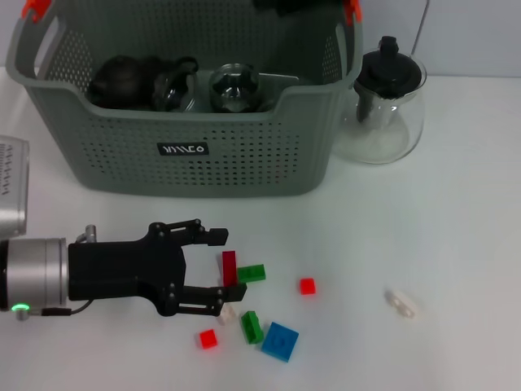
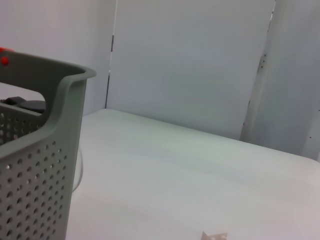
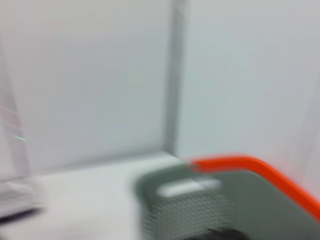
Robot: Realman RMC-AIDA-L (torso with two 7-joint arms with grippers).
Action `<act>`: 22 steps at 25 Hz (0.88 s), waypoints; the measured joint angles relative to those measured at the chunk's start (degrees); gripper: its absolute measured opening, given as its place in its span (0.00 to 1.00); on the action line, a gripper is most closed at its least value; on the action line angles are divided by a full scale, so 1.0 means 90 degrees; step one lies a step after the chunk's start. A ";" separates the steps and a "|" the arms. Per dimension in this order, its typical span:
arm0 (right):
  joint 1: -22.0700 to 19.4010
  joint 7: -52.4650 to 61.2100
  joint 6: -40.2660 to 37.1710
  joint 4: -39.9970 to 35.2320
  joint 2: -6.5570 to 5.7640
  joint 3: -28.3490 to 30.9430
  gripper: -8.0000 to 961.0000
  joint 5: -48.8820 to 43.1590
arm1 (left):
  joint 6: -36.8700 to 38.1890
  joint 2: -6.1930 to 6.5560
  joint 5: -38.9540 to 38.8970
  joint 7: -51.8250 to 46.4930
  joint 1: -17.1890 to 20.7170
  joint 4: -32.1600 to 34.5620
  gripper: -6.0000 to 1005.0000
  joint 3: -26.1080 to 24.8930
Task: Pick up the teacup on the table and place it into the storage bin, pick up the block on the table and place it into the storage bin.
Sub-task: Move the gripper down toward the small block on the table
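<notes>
Head view, our left hand [image 1: 222, 273] low over the surface [image 1: 456, 244], fingers spread around an upright dark red block [image 1: 229, 267], storage bin [image 1: 187, 155] behind it, teacup [image 1: 234, 88] inside, right hand barely seen at the top edge.

1. Left tool [image 1: 218, 273] is all matte black, boxy body with two thin linkage-style fingers [image 1: 213, 237].
2. Behind it sits a shiny silver cylinder wrist section.
3. Tiny green light glowing on that wrist's underside.
4. A thin black cable runs alongside.
</notes>
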 joint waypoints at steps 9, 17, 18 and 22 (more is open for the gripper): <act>-0.0954 -0.0824 -0.2866 -0.0049 -0.0368 0.0388 0.91 0.0606 | 0.0029 0.0000 0.0015 0.0000 0.0012 0.0001 0.86 0.0000; -0.1194 -0.1317 -0.2857 0.0474 -0.0127 -0.0644 0.90 -0.1704 | -0.0013 0.0000 -0.0018 -0.0093 0.0015 -0.0017 0.86 -0.0054; -0.1194 -0.1317 -0.2857 0.0474 -0.0127 -0.0644 0.90 -0.1704 | -0.0017 0.0001 -0.0022 -0.0109 0.0015 -0.0024 0.86 -0.0083; -0.0780 -0.1766 -0.2582 0.1195 0.0209 -0.0869 0.90 -0.3031 | -0.0049 0.0000 -0.0029 -0.0147 0.0004 -0.0106 0.86 -0.0201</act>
